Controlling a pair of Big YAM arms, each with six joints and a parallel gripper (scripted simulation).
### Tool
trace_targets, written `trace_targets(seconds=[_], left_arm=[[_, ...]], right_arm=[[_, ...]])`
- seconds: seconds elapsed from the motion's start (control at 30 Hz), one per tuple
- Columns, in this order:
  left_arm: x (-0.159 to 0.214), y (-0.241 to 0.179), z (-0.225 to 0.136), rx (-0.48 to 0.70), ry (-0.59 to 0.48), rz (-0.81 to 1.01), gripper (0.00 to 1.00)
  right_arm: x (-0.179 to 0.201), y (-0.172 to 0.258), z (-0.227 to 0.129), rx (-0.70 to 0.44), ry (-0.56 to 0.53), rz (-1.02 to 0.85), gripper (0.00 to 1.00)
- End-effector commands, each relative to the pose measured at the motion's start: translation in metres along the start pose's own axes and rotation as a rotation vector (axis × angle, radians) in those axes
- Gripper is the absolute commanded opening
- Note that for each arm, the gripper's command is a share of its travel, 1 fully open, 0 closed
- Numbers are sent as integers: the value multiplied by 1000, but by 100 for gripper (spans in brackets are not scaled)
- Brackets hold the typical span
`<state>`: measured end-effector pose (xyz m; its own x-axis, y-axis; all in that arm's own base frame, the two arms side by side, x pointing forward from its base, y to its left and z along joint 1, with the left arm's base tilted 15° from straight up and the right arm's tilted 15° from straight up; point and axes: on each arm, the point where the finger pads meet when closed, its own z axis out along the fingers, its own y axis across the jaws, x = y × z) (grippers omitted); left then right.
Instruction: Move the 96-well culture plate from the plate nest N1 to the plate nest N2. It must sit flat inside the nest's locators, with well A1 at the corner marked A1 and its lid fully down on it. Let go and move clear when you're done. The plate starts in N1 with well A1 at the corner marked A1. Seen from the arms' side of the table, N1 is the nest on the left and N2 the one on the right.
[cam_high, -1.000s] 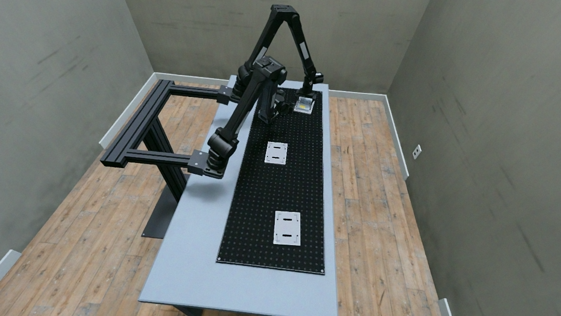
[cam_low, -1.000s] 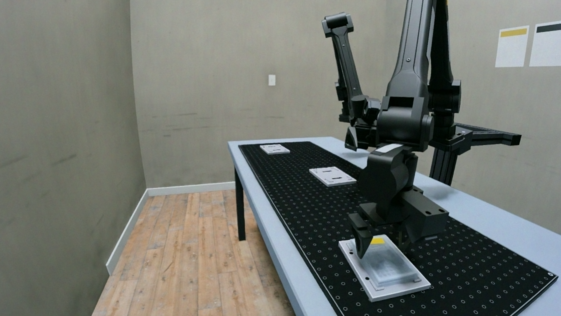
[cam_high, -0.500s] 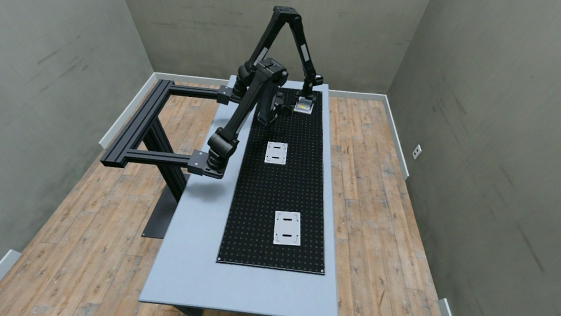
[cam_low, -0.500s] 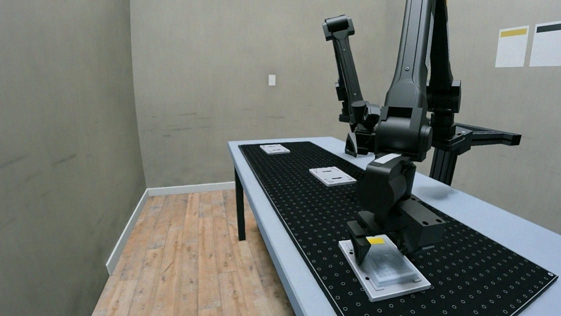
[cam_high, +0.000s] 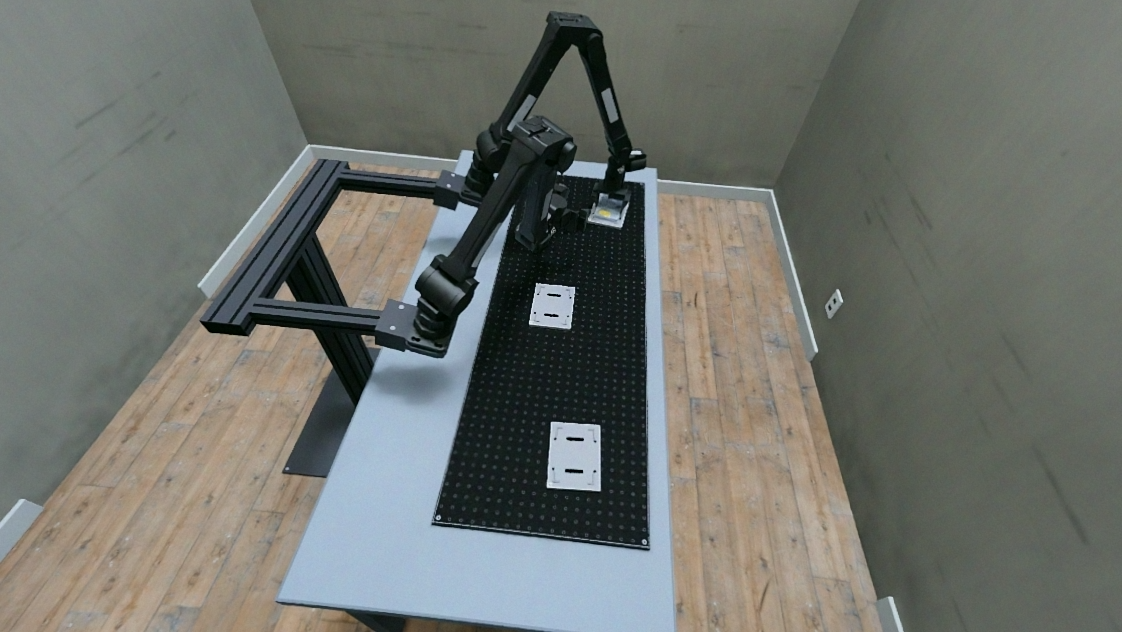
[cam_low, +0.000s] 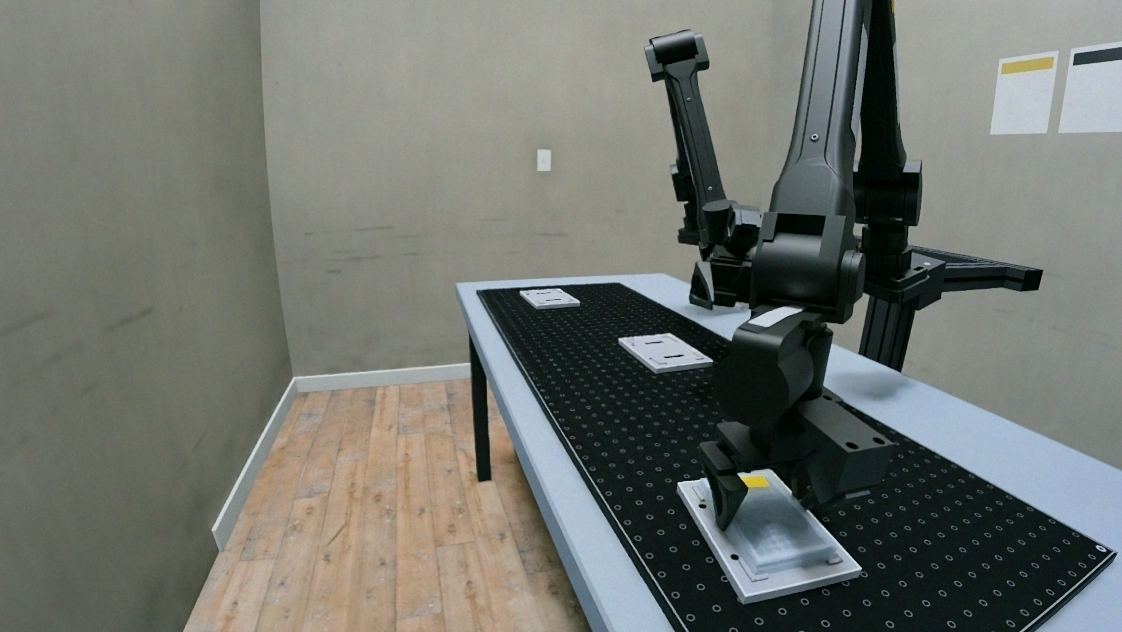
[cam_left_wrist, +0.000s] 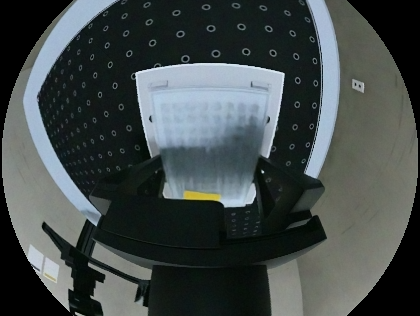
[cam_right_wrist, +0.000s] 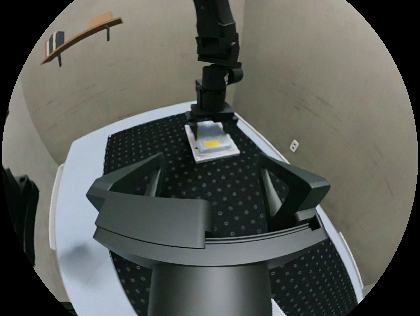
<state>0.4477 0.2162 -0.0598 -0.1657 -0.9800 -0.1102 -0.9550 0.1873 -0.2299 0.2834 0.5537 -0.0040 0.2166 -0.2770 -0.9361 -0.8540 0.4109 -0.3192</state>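
Note:
The culture plate (cam_high: 609, 207) (cam_low: 777, 537) (cam_left_wrist: 210, 120) (cam_right_wrist: 220, 136), frosted with a yellow label at one end, sits in the white nest N1 (cam_low: 800, 586) (cam_left_wrist: 210, 71). Its lid looks on; the A1 marks are too small to read. My left gripper (cam_low: 765, 511) (cam_left_wrist: 209, 158) is low over the label end, one finger at each long side, and looks shut on the plate, which rests in the nest. Nest N2 (cam_high: 574, 455) (cam_low: 549, 298), on the far right from the arms' side, is empty. My right gripper (cam_right_wrist: 210, 157) is open and empty, above the board.
A further empty white nest (cam_high: 551, 305) (cam_low: 663, 350) lies between N1 and N2. All nests stand on the black perforated board (cam_high: 502, 471) on the pale blue table (cam_high: 345, 541). My right arm's gripper hangs between N1 and the middle nest, fairly near my left arm.

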Motion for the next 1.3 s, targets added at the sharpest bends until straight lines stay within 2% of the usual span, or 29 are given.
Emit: trace_targets(seconds=[0.0,0.13,0.23,0.37,0.47,0.53,0.7,0.97,1.03,1.1,1.17,1.27], left_arm=[[-6,-10,-13,29,-18,1,81],[0,-5,-41,19,-13,1,83],[20,-11,-60,18,-10,-11,83],[55,-23,-65,31,-10,-68,83],[119,-37,-53,23,1,-123,83],[119,-37,-53,23,1,-123,83],[231,-71,-40,22,4,-125,83],[375,-103,-28,13,0,-68,83],[401,-109,-26,14,-1,-55,83],[401,-109,-26,14,-1,-55,83],[421,-113,-24,14,-2,-46,83],[450,-119,-22,16,-2,-19,83]], right_arm=[[-16,-2,5,6,-37,6,100],[-16,-2,5,6,-37,6,100],[-16,-2,5,6,-37,6,100],[-16,-2,5,6,-37,6,100],[-16,-2,5,6,-37,6,100],[-16,-2,5,6,-37,6,100],[-16,-2,5,6,-37,6,100],[-16,-2,5,6,-37,6,100],[-16,-2,5,6,-37,6,100],[-16,-2,5,6,-37,6,100],[-13,-7,8,12,-30,15,100],[11,-24,13,25,27,33,100]])
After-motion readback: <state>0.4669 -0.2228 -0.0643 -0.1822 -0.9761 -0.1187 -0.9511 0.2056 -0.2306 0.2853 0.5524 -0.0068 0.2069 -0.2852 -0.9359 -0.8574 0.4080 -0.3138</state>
